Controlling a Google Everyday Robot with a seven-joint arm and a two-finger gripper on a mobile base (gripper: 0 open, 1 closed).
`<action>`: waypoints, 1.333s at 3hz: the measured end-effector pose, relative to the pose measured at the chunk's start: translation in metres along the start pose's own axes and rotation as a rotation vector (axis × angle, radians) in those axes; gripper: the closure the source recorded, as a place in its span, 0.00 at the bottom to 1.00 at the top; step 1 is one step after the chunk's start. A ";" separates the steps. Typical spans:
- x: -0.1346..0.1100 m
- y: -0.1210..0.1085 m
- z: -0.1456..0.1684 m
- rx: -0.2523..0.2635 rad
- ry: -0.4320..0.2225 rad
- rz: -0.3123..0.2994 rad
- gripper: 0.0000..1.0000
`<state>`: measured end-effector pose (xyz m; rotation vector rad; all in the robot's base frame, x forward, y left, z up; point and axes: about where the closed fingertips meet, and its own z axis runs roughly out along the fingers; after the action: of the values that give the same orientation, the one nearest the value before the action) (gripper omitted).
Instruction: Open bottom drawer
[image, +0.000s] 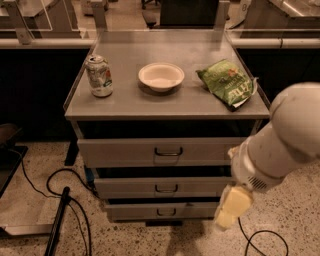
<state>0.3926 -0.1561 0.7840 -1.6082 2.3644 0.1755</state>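
The bottom drawer (160, 210) is the lowest of three in the grey metal cabinet; its flat front is flush and its small dark handle (165, 212) faces me. The middle drawer (162, 187) and the widest top drawer (160, 151) sit above it, both shut. My white arm reaches in from the right, and my gripper (231, 208), pale yellow, hangs at the cabinet's lower right corner, just right of the bottom drawer's front and apart from its handle.
On the cabinet top stand a soda can (99, 75), a white bowl (161, 76) and a green chip bag (227, 83). Black cables (65, 200) trail on the speckled floor at left; another cable (260, 240) lies at right. A counter (150, 42) runs behind.
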 end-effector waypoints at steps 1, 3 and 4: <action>0.008 0.032 0.054 -0.059 0.015 0.025 0.00; 0.027 0.058 0.134 -0.135 0.009 0.083 0.00; 0.028 0.069 0.158 -0.174 -0.016 0.087 0.00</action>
<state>0.3442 -0.1150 0.6211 -1.5706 2.4677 0.4214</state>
